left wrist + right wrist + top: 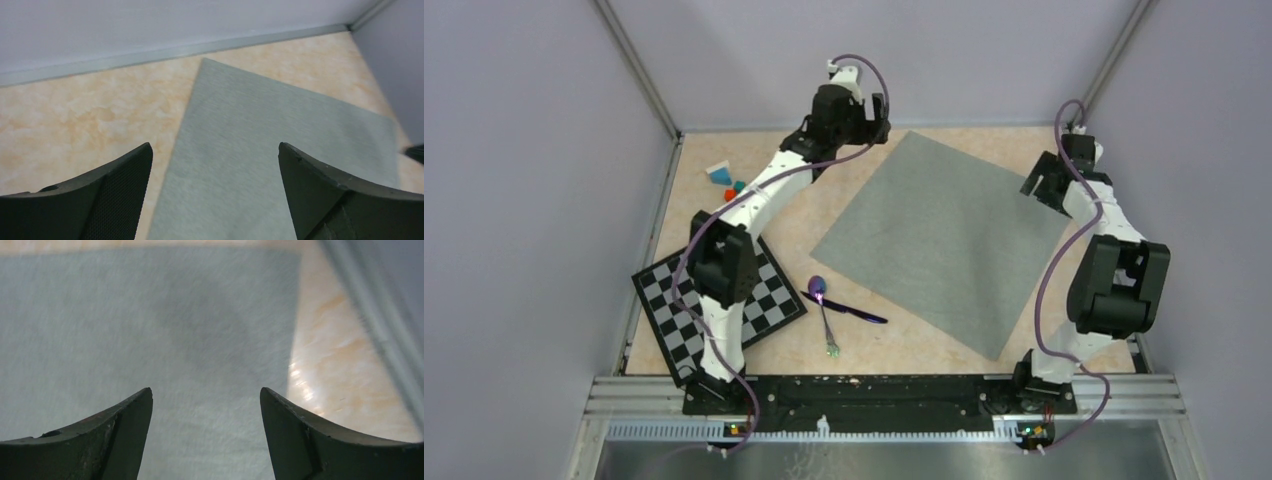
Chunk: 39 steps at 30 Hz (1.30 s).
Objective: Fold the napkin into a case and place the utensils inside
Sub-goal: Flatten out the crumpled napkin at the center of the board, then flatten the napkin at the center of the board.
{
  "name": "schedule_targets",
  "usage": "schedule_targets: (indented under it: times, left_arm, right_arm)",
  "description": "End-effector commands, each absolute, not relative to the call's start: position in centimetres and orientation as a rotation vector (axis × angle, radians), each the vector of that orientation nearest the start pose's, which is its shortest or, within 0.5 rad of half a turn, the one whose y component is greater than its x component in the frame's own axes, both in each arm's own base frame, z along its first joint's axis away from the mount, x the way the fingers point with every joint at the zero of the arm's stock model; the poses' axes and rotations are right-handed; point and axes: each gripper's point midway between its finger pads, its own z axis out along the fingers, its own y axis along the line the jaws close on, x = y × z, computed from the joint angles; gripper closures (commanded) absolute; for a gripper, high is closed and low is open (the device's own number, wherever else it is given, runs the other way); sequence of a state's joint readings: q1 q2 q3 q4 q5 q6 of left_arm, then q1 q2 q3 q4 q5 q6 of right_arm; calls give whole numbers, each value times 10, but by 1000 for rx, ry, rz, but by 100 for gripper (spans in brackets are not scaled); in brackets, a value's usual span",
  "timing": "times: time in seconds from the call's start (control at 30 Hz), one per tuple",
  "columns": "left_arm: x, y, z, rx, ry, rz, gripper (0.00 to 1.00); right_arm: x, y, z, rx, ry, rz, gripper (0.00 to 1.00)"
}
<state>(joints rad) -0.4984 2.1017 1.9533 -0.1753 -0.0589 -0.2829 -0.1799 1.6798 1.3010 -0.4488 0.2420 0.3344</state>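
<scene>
The grey-green napkin (pixel 947 238) lies flat and unfolded on the table, turned like a diamond. My left gripper (pixel 876 128) is open just left of its far corner; the left wrist view shows the napkin (pixel 270 150) between my spread fingers (pixel 125 185). My right gripper (pixel 1046 185) is open over its right corner; the right wrist view shows the napkin (pixel 150 320) below my fingers (pixel 280 420). The purple spoon (pixel 822 305) and the dark stick-like piece (pixel 849 310) lie crossed near the front, left of the napkin. No case shows.
A black-and-white checkered board (pixel 714 305) lies at the front left under my left arm. Small coloured blocks (pixel 726 180) sit at the far left. Grey walls enclose the table, with a metal rail (pixel 874 395) along the near edge.
</scene>
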Motion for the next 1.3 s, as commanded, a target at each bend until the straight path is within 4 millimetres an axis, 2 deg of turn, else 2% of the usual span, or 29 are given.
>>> schedule_targets:
  times: [0.0, 0.07, 0.17, 0.27, 0.37, 0.47, 0.53, 0.6, 0.67, 0.77, 0.83, 0.9, 1.17, 1.27]
  left_arm:
    - [485, -318, 248, 116, 2047, -809, 1]
    - [457, -327, 237, 142, 2096, -940, 1]
    - [420, -336, 223, 179, 2147, -1084, 1]
    - [390, -329, 207, 232, 2218, -1107, 1]
    - [375, -301, 187, 261, 2284, -933, 1]
    - [364, -278, 173, 297, 2334, -792, 1]
    - [349, -274, 171, 327, 2380, -799, 1]
    - [337, -274, 176, 360, 2370, -840, 1]
    - [331, -272, 181, 366, 2339, -859, 1]
    - [327, -277, 192, 363, 2311, -920, 1]
    - [321, -283, 196, 374, 2309, -979, 1]
    - [314, -288, 199, 394, 2306, -1025, 1]
    - [301, -275, 205, 422, 2267, -982, 1]
    - [297, -277, 206, 433, 2263, -1004, 1]
  right_arm:
    - [419, -14, 114, 553, 2340, 369, 22]
    - [410, 15, 104, 522, 2358, 524, 19]
    - [395, 40, 84, 455, 2418, 568, 19]
    - [371, 38, 63, 436, 2503, 449, 19]
    - [337, 39, 56, 517, 2563, 423, 19]
    - [304, 45, 72, 625, 2552, 411, 20]
    - [274, 47, 73, 804, 2561, 414, 20]
    - [245, 48, 70, 944, 2574, 385, 20]
    - [229, 44, 67, 1004, 2553, 352, 21]
    - [230, 30, 65, 1012, 2504, 254, 22]
    - [247, 23, 69, 989, 2465, 236, 22]
    - [261, 18, 64, 974, 2462, 228, 22]
    - [279, -4, 26, 1006, 2501, 163, 22]
    - [283, -16, 11, 1040, 2524, 123, 22]
